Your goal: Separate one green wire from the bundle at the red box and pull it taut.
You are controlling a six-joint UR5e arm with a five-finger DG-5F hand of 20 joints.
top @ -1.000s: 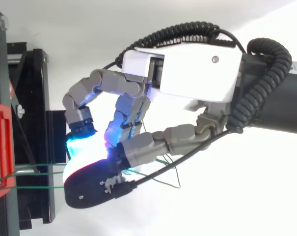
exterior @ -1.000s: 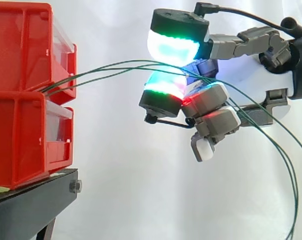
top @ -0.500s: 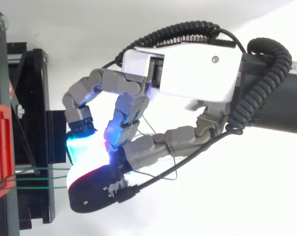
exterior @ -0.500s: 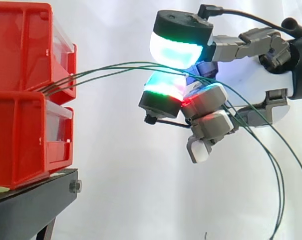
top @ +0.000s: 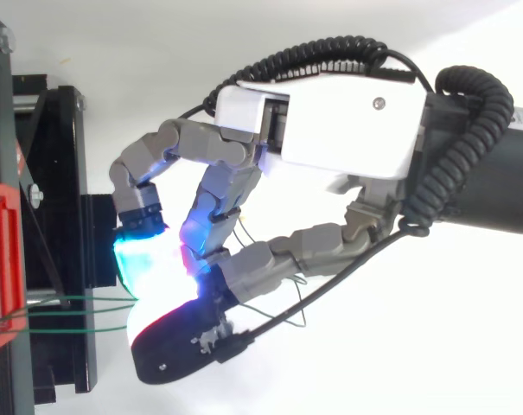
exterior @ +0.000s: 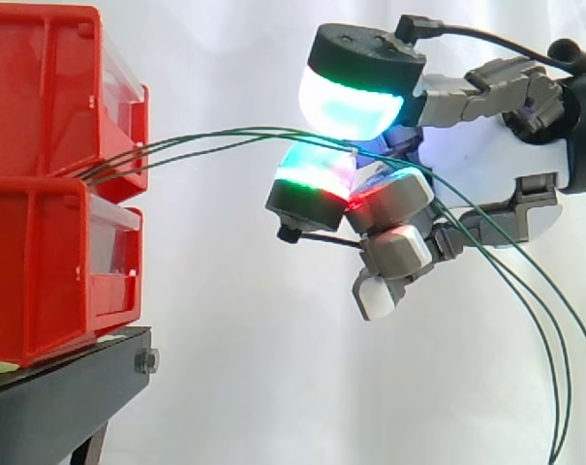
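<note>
The upper pad (exterior: 346, 102) has lifted a little and the lower fingers (exterior: 394, 254) have curled further down. The hand (exterior: 491, 160) is curled round the green wires (exterior: 205, 139), which run from the red boxes (exterior: 41, 174) at the left, pass between its glowing pads and then hang down.

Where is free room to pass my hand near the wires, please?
Free: below the green wires, between the red boxes and the hand, above the black stand; also above the wires. Crowded: between the hand's fingertips, which pinch the wires.
</note>
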